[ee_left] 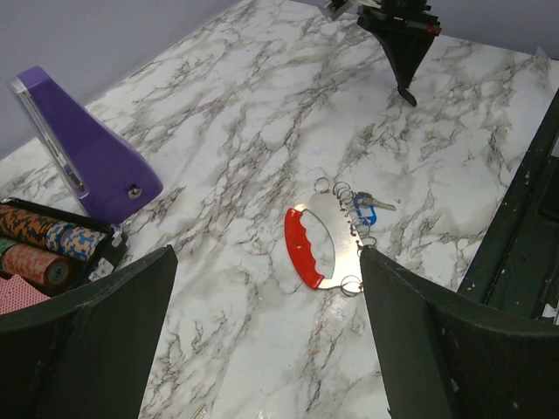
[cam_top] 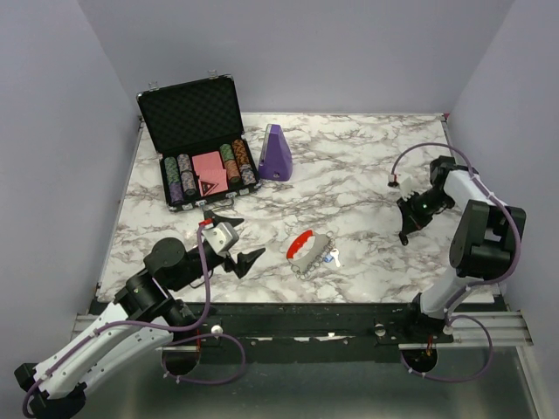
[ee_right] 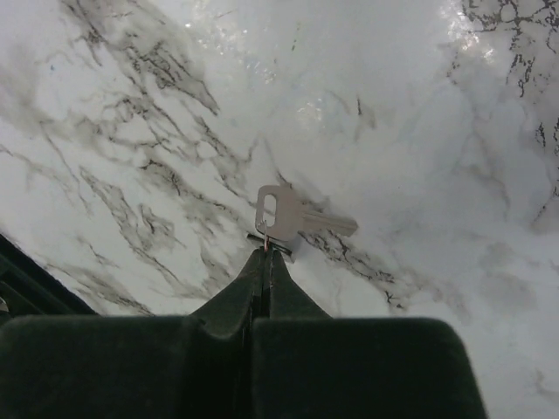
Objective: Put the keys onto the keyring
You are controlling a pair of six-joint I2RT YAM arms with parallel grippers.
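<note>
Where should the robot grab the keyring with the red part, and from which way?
Best the thick red arc of the keyring, probably from above with the open left gripper, pinching across it. It lies flat, and the metal side is thin, with small rings and a blue-tagged key on it.

Using the keyring as the anchor, it lies near the front-middle of the table. A small bunch of keys lies right up against its right side. The left gripper is just to its left. The right gripper is well off to the right, with 1 lone key at its tips. Behind the keyring and slightly left stands the metronome. The open case is left of that, with chips inside.
</note>
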